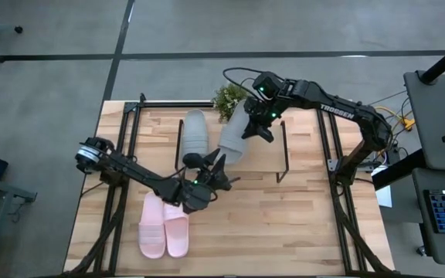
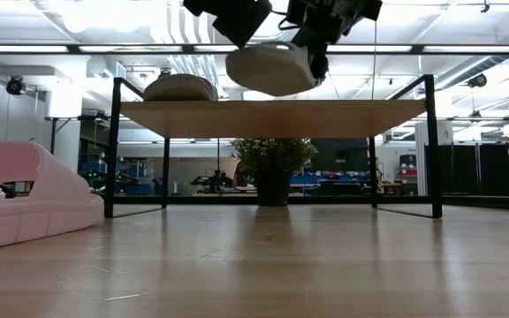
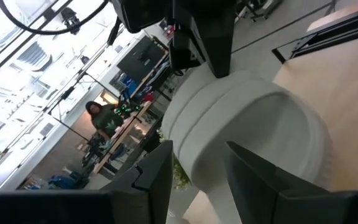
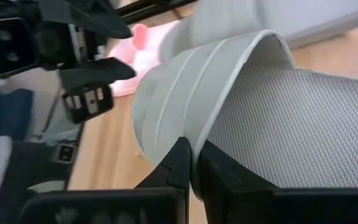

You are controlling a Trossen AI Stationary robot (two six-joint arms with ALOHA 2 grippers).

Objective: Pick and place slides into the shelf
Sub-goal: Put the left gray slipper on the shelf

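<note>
Up at the top centre of the high view, the right gripper (image 1: 263, 123) is over the shelf (image 1: 300, 147), fingers pinched tight on the strap of a grey-green slide (image 1: 234, 137). The low view shows that slide (image 2: 272, 69) hanging tilted just above the shelf plank (image 2: 325, 117), not yet down on it. Its partner, the other grey-green slide (image 1: 195, 133), already lies on the shelf just to the left. Lower in the frame, the left gripper (image 1: 213, 171) hovers at the shelf's near edge, fingers parted and holding nothing, pointed at the lifted slide. Down at the lower left, the pink pair (image 1: 164, 228) sits side by side on the table (image 1: 300, 224). A small potted plant (image 1: 230, 99) stands behind the shelf.
</note>
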